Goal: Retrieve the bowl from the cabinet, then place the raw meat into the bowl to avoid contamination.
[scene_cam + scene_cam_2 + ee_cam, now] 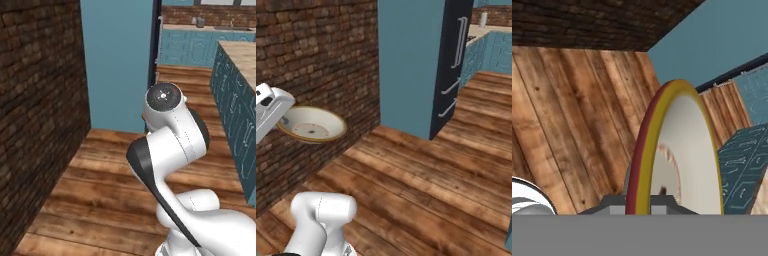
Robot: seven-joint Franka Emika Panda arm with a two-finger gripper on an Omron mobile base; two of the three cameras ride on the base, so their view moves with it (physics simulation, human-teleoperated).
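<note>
Over plank floor (pixel 421 185), brick wall (pixel 321 60) beside, pincer (pixel 278 122) clamping bowl (pixel 313 125)

Bowl (pixel 312 125) cream inside, yellow-brown rim — brick wall (pixel 35 100) dark red-brown — floor (pixel 421 175) striped wood — cabinet (pixel 117 60) plain teal.

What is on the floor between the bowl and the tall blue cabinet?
Nothing: in the right base view, bare wooden floor runs from the shallow tan bowl to the tall teal-blue cabinet.

The bowl (pixel 682 155) is cut off at the hand view's bottom edge, the fingertips gripping it showing on both sides of its rim. In the right base view's left edge, the gripper (pixel 268 115) is cropped, covering the bowl's (pixel 313 125) near rim.
</note>
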